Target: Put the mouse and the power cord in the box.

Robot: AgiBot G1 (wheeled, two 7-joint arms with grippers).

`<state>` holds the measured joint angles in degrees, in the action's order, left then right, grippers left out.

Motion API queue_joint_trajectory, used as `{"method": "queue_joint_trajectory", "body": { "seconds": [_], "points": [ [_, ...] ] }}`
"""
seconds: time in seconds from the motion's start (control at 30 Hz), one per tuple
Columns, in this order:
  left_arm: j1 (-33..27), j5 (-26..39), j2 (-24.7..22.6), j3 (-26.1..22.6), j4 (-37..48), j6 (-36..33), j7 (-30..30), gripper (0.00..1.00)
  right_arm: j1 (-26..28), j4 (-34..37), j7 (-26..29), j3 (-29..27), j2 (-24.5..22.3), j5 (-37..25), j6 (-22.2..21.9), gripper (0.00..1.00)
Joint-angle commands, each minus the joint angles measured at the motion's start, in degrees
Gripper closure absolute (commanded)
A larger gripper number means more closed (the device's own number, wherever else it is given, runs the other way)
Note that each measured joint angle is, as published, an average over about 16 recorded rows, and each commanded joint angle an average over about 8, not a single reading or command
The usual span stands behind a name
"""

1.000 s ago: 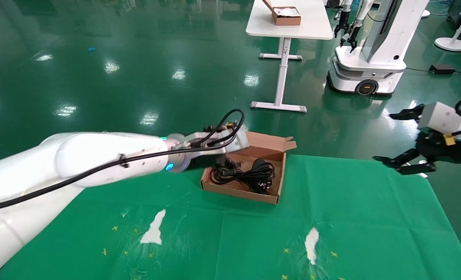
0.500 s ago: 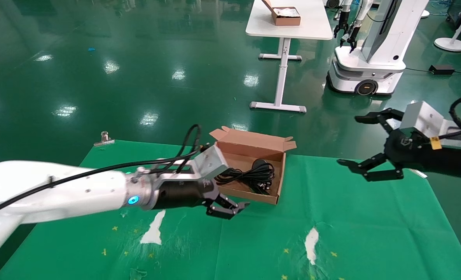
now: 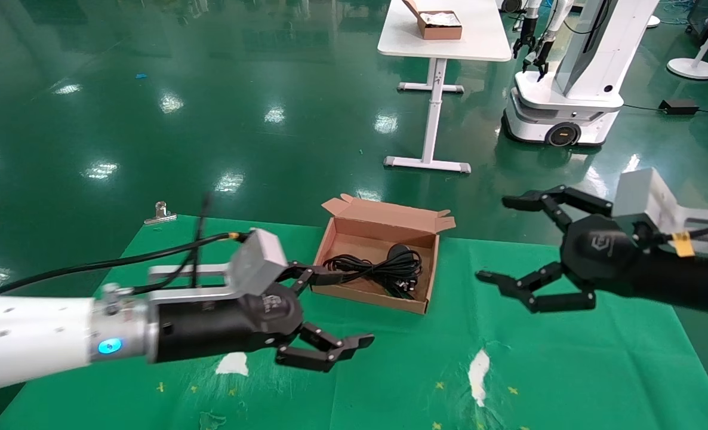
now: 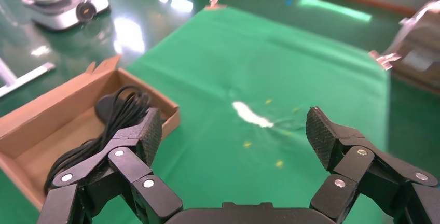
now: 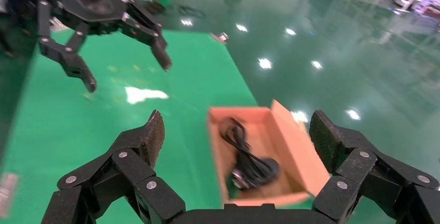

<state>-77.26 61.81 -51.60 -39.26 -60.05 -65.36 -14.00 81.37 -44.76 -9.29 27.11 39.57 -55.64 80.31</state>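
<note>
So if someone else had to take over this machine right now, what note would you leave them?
Left tool: open, empty, above the green cloth in front of the box.
Right tool: open, empty, in the air to the right of the box.
Power cord: lying coiled inside the box, done.
Mouse: a dark oval shape sits at the back of the box by the cord, apparently the mouse.
Left: confirm the mouse; the box lid is open.
</note>
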Motion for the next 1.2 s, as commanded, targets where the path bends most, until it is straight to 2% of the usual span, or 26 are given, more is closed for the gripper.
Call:
{"method": "queue_joint_trajectory", "body": {
  "seconds": [0.03,0.73,0.97,1.2],
  "points": [
    [1.4,-1.8,1.5,2.1,-1.2,-1.8,0.3,0.0,-1.7,-2.4,1.7,-0.9,-0.4,1.2,0.5,0.0],
    [15.3,-19.5,16.2,22.7,-13.2,-19.9,3.2,0.0,-18.5,-27.0,18.8,-10.4,-4.3,12.9,5.0,0.0],
    [16.4,-21.0,17.3,24.6,-14.1,-21.4,3.3,0.0,-21.2,-30.8,20.9,-11.9,-4.9,14.8,5.8,0.0],
    [16.2,-20.6,17.0,24.0,-13.9,-21.0,3.3,0.0,-20.7,-30.0,20.4,-11.6,-4.8,14.5,5.7,0.0]
  ]
}}
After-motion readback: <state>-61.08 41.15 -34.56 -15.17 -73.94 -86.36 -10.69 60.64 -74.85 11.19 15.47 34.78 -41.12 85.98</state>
